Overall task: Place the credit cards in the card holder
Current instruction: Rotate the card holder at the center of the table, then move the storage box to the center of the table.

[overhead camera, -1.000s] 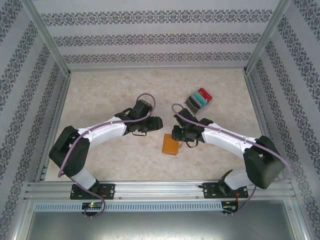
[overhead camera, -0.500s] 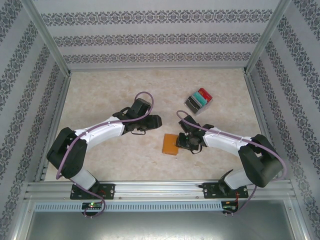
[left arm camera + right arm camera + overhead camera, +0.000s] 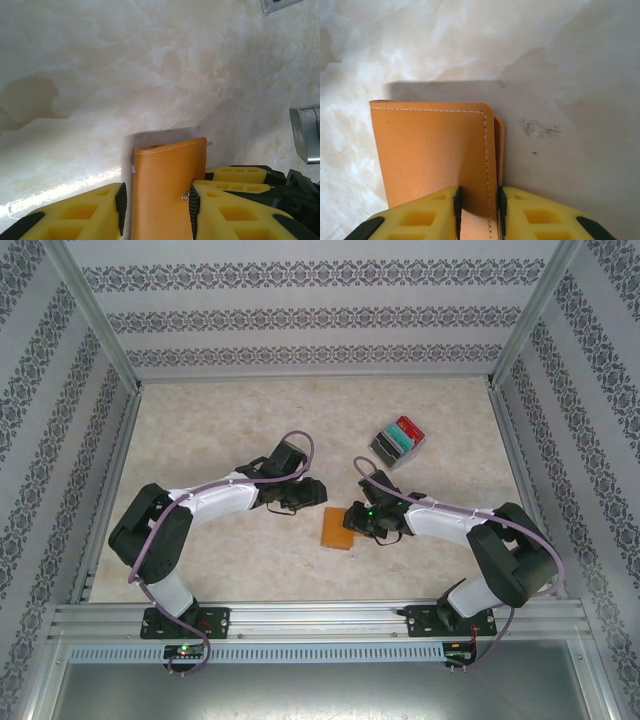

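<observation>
Card holder, orange-tan, folded shut, sits between the two grippers, right at the right one's fingertips. Right gripper: jaws narrow, pinched on the holder's stitched edge, leather filling the slit between the pads. Left gripper: jaws part-way, hovering above and to the left of the holder. Neither pad touches it, so no clamp as far as I can see. Flat on the table or slightly lifted, cannot tell. Credit cards, a fanned red/teal/dark stack, lie well apart, beyond the right gripper on its far side, untouched. Risks, my read: the right grip has only a thin strip of edge, so a pull to open the fold could slip it out. A left pad landing on the stud could skid off or press the snap tighter. Both sets of fingers crowd one small thing and could bump. With the right gripper busy only the left is free to fetch cards, and letting go may let the fold flop shut. No brand, label or readable writing on the holder; card print too small to read.
</observation>
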Available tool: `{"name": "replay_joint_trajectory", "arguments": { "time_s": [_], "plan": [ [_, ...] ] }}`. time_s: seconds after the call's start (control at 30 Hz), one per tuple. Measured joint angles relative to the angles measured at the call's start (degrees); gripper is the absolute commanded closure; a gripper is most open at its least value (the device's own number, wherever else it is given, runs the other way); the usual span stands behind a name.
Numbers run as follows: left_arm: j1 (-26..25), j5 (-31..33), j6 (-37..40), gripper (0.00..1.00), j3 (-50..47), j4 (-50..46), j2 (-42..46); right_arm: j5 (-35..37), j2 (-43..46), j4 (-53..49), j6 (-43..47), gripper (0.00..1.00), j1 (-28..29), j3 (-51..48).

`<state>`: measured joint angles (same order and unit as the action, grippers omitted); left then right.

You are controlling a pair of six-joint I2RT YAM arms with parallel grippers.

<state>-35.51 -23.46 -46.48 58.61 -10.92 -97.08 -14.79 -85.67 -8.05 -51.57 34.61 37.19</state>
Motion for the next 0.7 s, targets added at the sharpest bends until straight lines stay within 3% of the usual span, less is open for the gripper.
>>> {"name": "replay_joint_trajectory", "arguments": {
  "time_s": [0.43, 0.6, 0.67, 0.7],
  "plan": [
    [0.0, 4.0, -0.3, 0.60, -0.9, 0.1, 1.6, -5.7, -1.5, 5.2, 0.9, 0.73, 0.0, 2.1],
    [0.0, 5.6, -0.2, 0.56, -0.9, 0.1, 2.6, -3.1, -1.0, 1.7, 1.9, 0.61, -0.8, 4.1],
    [0.0, 5.9, -0.2, 0.55, -0.8, 0.1, 2.6, -0.8, 1.6, -1.8, 3.3, 0.51, -2.6, 5.4],
    [0.0, 5.9, -0.2, 0.54, -0.5, -0.2, 2.6, 0.6, 3.2, -3.8, 4.5, 0.52, -4.2, 6.6]
  ]
}}
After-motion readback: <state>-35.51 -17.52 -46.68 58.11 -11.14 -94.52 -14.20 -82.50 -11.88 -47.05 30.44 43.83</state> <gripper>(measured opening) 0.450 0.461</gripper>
